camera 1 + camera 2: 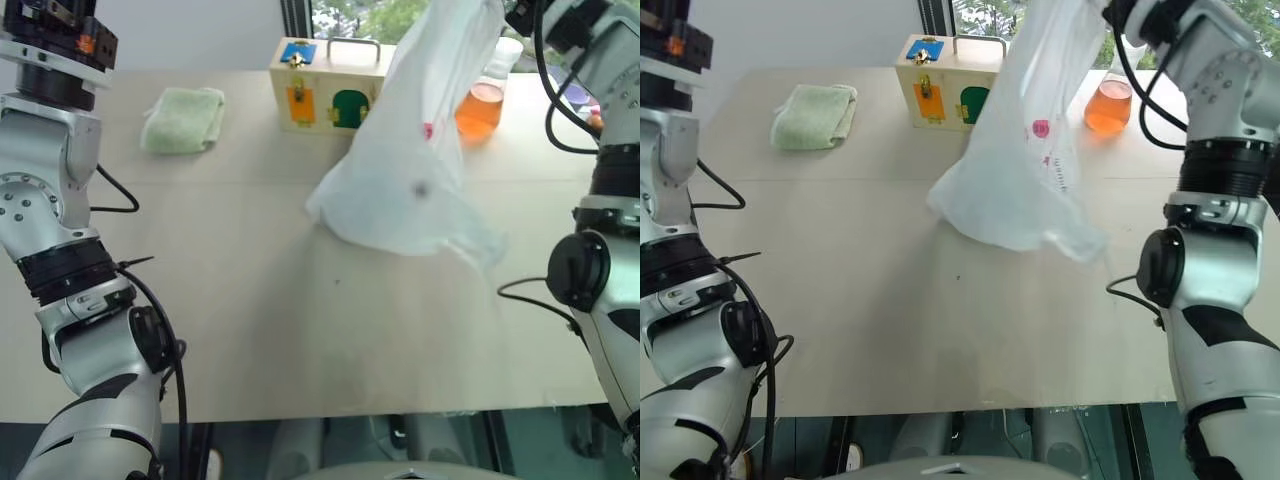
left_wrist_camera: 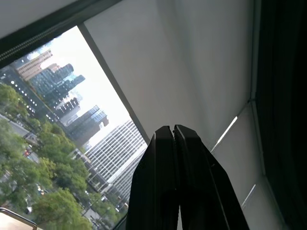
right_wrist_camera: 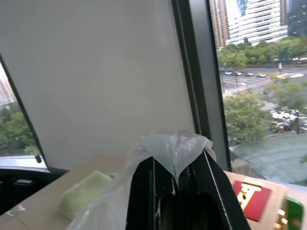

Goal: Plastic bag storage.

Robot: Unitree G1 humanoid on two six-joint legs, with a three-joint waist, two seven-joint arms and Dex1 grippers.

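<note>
The right gripper (image 3: pixel 175 184), raised at the far right of the scene, is closed on a pinched peak of the plastic bag (image 1: pixel 415 170). The single bag hangs from this one point, translucent white with small pink-red print, and drapes down in front of the wooden box (image 1: pixel 320 90); its lower edge appears to reach the pale table (image 1: pixel 250 330) near the middle. The left gripper (image 2: pixel 173 136), lifted at the far left, has its two black fingers pressed together and holds nothing.

Risks, as a judgement: the grip takes in only a small tuft of thin film, so the bag may slip free or tear if pulled sideways. The hanging bag could also brush the flask of orange liquid (image 1: pixel 481 108) standing just behind it at the far right and tip it. With the bag held at one point only, it hangs slack and bunched, which may make folding or stowing awkward until the left gripper takes a second hold.

Count: one plastic bag; one wooden box with a metal handle and coloured panels; one folded pale green cloth (image 1: pixel 183 120), far left; one flask; two grippers.
</note>
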